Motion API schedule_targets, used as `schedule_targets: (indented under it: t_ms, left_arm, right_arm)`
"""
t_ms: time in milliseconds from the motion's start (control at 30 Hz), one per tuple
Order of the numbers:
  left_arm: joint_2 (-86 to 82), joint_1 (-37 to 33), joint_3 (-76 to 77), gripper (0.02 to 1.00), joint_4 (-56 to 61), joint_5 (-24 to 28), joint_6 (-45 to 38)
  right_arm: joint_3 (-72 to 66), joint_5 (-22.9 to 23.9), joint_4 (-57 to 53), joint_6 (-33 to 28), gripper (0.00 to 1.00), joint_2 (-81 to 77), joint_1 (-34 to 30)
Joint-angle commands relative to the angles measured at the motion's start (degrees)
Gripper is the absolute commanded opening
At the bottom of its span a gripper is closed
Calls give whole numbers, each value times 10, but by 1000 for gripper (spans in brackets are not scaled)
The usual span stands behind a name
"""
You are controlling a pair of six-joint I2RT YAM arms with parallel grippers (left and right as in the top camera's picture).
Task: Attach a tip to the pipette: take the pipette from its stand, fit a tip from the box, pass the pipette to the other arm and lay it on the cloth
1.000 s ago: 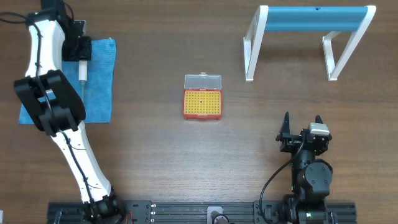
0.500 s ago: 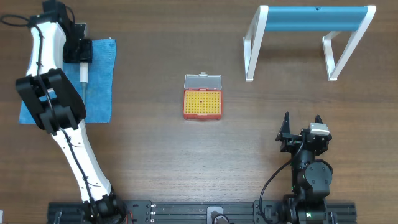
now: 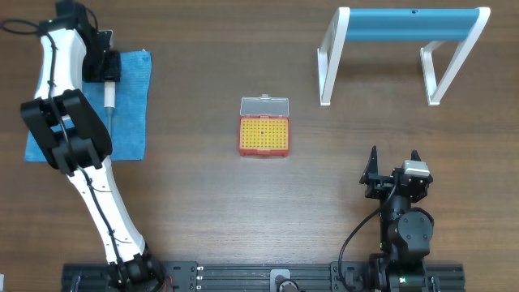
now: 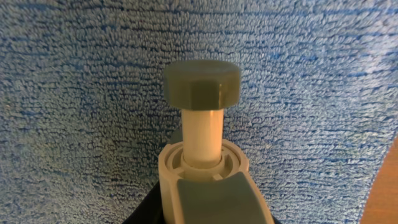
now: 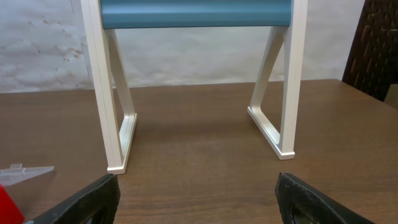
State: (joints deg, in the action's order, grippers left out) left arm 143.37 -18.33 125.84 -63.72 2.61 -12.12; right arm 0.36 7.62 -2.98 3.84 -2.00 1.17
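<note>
Pipette over the cloth, clamped in my left gripper

My left gripper (image 3: 101,65) is closed on the pipette (image 3: 107,99) above the blue cloth (image 3: 134,113), and I can't tell whether the pipette touches the cloth. My right gripper (image 3: 395,158) sits well away from the cloth, fingers spread wide and holding nothing. The tip box (image 3: 263,130) stands between the cloth and that gripper.

A white pipette (image 3: 108,99) with a grey plunger cap lies lengthwise over the blue terry cloth (image 3: 134,122). Well apart, the tip box (image 3: 263,136) sits with its lid open and its yellow rack showing. Further off is the stand (image 3: 409,24) — white legs, blue bar.
</note>
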Motion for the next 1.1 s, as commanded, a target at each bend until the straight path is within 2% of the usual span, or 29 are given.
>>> schedule_targets:
  t_ms: [33, 833, 1100]
  left_arm:
    - [7, 0, 11, 104, 5, 8, 7]
    - [13, 0, 11, 169, -4, 8, 7]
    - [13, 0, 11, 334, -4, 8, 7]
  right_arm:
    - [-1, 7, -2, 6, 820, 0, 0]
    - [-1, 7, -2, 6, 822, 0, 0]
    - [-1, 7, -2, 6, 820, 0, 0]
